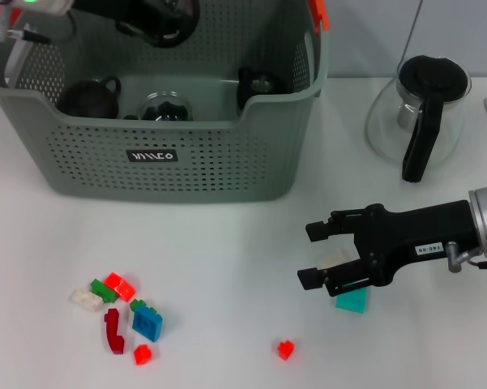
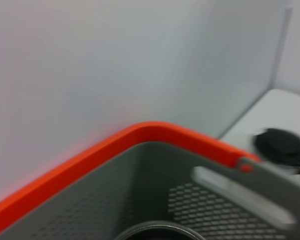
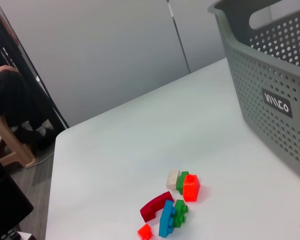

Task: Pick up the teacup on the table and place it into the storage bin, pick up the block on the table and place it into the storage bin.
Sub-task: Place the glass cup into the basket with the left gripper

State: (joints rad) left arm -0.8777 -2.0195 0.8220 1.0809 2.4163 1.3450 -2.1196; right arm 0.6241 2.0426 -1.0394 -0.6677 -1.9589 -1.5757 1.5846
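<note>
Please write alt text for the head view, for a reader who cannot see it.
The right gripper hovers open over a teal block on the white table. Behind stands the storage bin; small blocks lie left, a glass pot right.

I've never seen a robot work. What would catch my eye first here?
Probably the big grey-green storage bin at the back of the table, dark teacups already inside. Then the right gripper, open, low over a teal block. A bright heap of toy bricks lies in front of the bin.
</note>
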